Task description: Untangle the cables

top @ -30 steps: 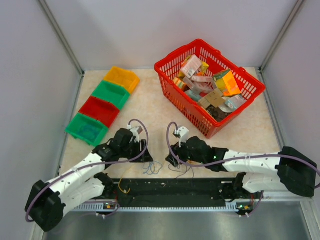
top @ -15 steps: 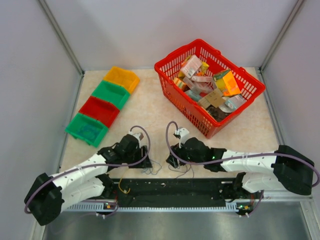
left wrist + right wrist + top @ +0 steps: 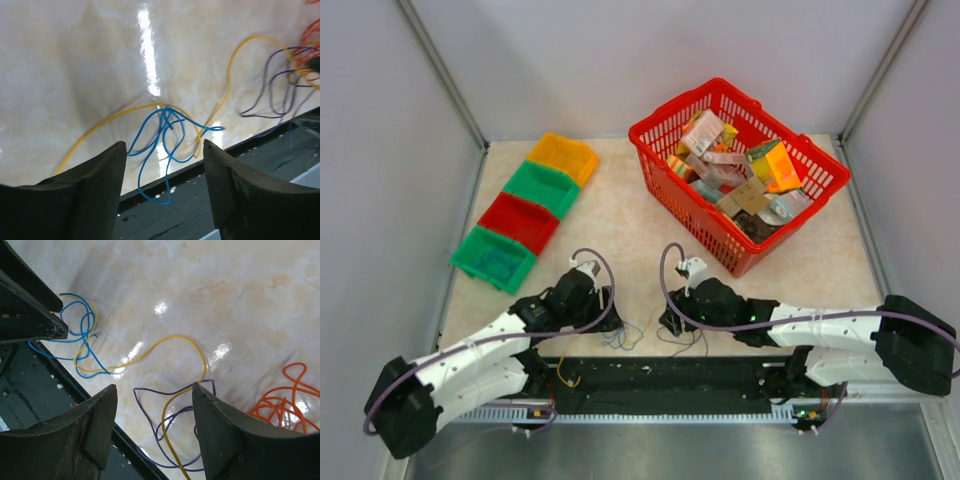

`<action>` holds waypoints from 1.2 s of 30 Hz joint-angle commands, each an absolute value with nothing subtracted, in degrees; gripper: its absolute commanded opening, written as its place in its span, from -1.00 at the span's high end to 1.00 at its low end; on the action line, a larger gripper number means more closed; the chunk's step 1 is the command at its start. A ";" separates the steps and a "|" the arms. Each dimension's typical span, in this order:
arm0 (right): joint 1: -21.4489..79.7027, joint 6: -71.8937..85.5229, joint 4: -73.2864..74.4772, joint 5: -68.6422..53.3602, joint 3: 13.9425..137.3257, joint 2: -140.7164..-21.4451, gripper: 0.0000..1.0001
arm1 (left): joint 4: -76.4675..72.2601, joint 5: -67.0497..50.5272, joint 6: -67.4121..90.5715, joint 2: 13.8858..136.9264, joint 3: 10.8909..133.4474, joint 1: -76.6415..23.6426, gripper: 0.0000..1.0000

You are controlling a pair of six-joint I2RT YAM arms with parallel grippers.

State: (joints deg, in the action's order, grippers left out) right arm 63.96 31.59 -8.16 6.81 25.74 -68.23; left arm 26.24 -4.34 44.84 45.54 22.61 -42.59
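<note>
Thin cables lie loose on the table by its near edge [image 3: 640, 335]. In the left wrist view a blue cable [image 3: 165, 135] lies in loops, crossed by a yellow cable [image 3: 227, 85], with purple loops [image 3: 272, 90] and an orange one [image 3: 310, 37] to the right. My left gripper [image 3: 162, 150] is open just above the blue loops, holding nothing. In the right wrist view the yellow cable [image 3: 150, 350] runs over purple loops [image 3: 165, 420]; blue [image 3: 80, 335] lies left, orange [image 3: 285, 400] right. My right gripper [image 3: 152, 405] is open over the purple and yellow strands.
A black rail [image 3: 660, 375] runs along the near table edge; one blue loop hangs over it. A red basket [image 3: 650, 135] full of packets stands at the back right. A row of orange, green and red bins [image 3: 525, 215] lies at the back left.
My left gripper has moved forward and down toward the near edge, over the blue cable. The right gripper has shifted only slightly. The cables lie about as before.
</note>
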 commanded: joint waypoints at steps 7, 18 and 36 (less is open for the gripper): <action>62.41 35.85 -6.77 13.88 21.98 -62.67 -0.21 | 23.11 -7.04 43.07 57.14 24.78 -43.15 0.58; 58.80 41.83 2.09 19.24 27.86 -73.29 0.77 | 36.29 12.98 33.06 41.49 42.70 -43.07 1.00; 58.10 46.76 12.92 35.68 29.27 -74.79 1.00 | 33.94 40.87 8.18 37.97 71.54 -42.98 1.00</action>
State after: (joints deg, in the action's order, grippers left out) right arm 58.96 46.35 8.86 31.29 28.25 -74.72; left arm 38.46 33.26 15.44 39.59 68.53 -42.89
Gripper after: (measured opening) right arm 0.007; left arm 0.012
